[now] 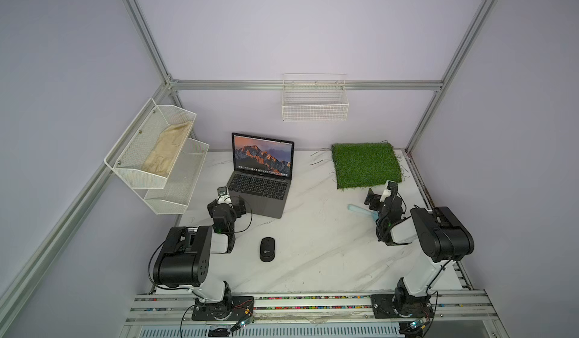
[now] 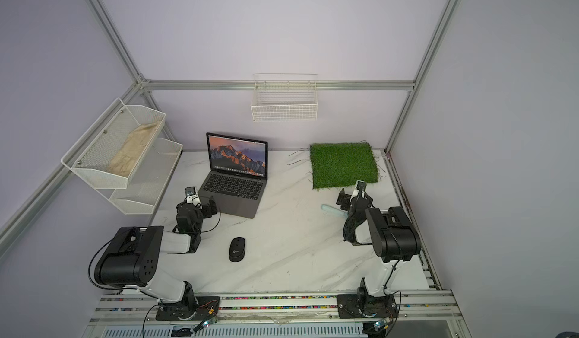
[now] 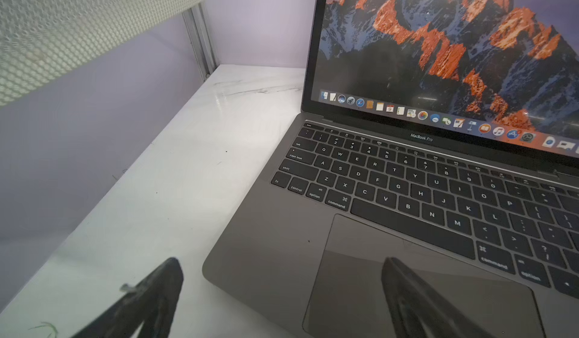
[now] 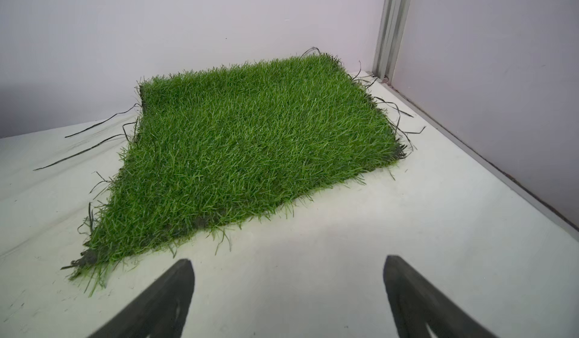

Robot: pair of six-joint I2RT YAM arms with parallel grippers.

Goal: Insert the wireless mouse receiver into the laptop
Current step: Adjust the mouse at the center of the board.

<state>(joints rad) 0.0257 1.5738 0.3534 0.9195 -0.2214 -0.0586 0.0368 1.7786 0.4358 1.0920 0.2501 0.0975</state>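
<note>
the slim dark grey laptop (image 1: 259, 192) with black keys is sitting open toward the back of the white marble-patterned table (image 1: 313, 242). its screen is glowing with an orange-lit mountain, and its left side edge is lying toward the left arm. the left gripper (image 3: 282, 261) is hovering by the laptop's near left corner with its jaws spread wide and nothing between them. in the left wrist view, one finger is hanging over the trackpad and one over bare table.

the right gripper (image 4: 287, 259) is likewise standing released and empty, pointing at the near edge of the square green artificial-grass mat (image 4: 250, 139), well apart from the laptop. the black oval wireless mouse (image 1: 267, 249) is lying alone on the table in front, between the two arms.

the wireless mouse receiver is not showing in any view — it may be too small to make out or stowed in the mouse, and i cannot tell which. judging from this, the task is only starting. both grippers are waiting open because the receiver is yet to be picked up, and the left arm looks well placed for the laptop's side.
</note>
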